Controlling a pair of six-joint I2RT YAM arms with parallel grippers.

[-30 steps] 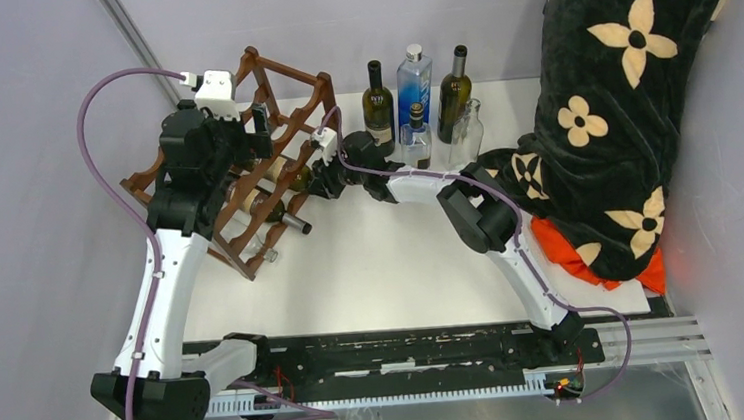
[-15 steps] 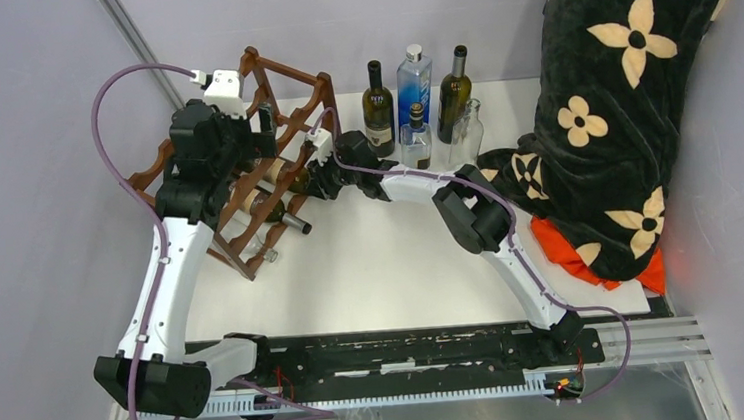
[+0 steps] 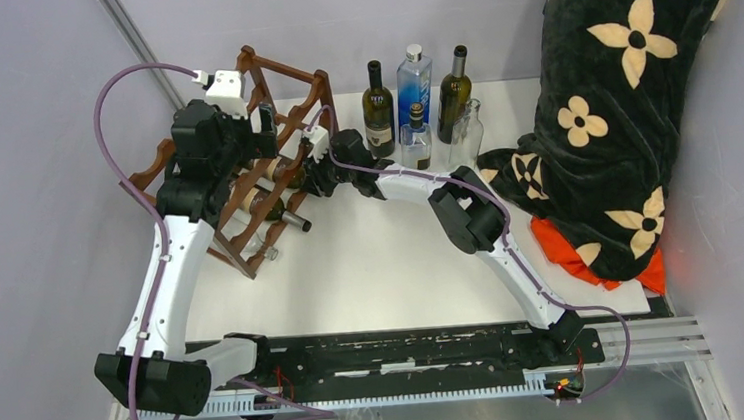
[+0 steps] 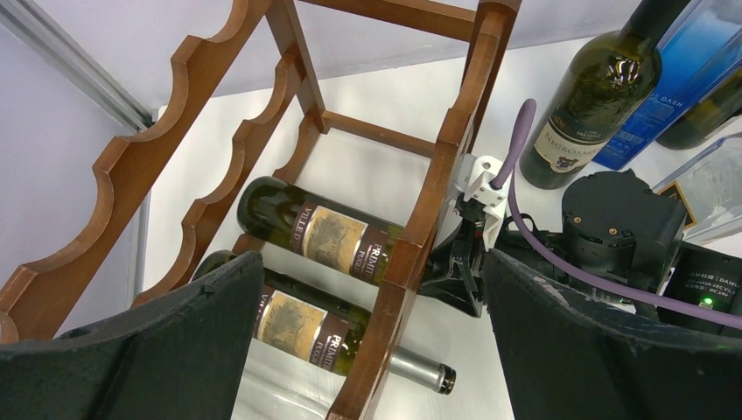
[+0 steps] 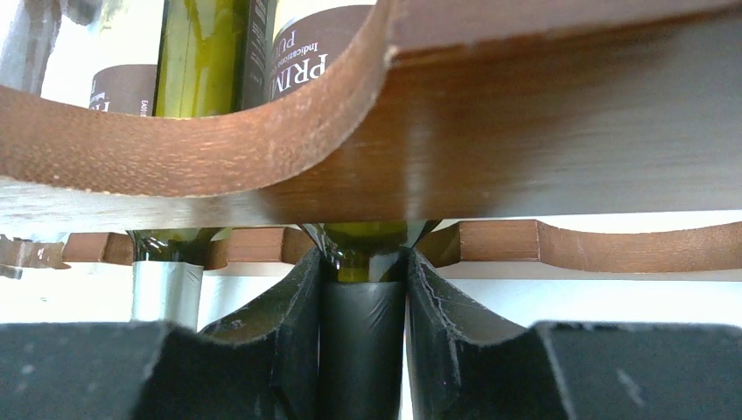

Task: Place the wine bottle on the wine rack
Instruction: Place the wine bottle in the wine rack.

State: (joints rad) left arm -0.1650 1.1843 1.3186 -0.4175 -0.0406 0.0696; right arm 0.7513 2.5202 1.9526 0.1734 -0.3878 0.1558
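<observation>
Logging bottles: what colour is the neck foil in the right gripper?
Black. The foil shows best in the right wrist view.

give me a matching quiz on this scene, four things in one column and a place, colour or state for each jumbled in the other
Things:
1 left pincer
2 right pincer
3 blue bottle
4 blanket

Place, colour or state:
a upright at the back of the table
b shut on the neck of a wine bottle
c open above the rack
d black with pale flowers

Pairs: 1-c; 2-b; 3-a; 4-d
</observation>
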